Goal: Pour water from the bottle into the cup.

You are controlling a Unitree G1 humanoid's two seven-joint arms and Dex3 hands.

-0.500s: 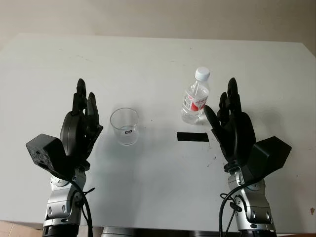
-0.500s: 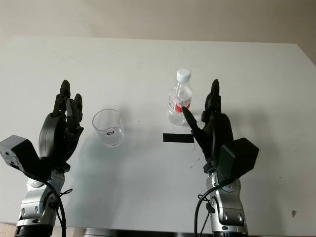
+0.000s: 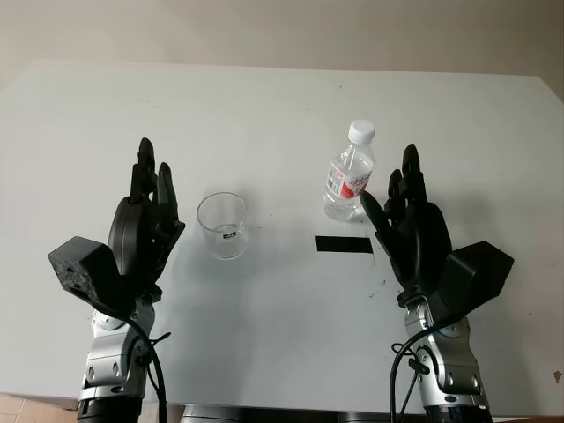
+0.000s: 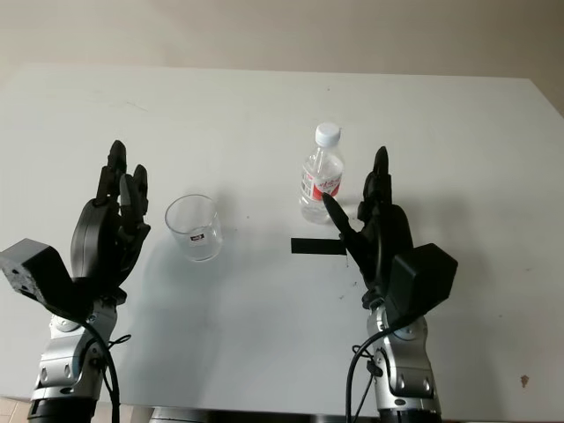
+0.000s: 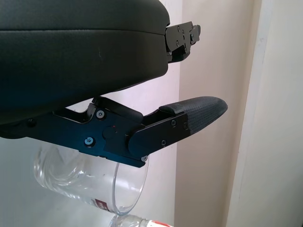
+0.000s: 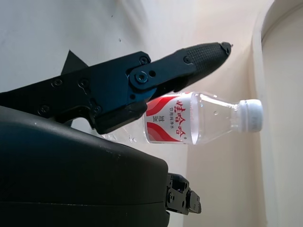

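Bottle (image 3: 351, 173) stands capped just beyond my empty, released right hand (image 3: 410, 225); I'd wrap its label squarely. Left hand (image 3: 145, 225) idles released beside the cup (image 3: 222, 226).

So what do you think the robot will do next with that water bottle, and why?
Probably the right robot hand moves a little further forward and closes around the bottle. It is open just beside the upright, still capped bottle and holds nothing, so pouring into the cup cannot begin. The left robot hand is open beside the cup.
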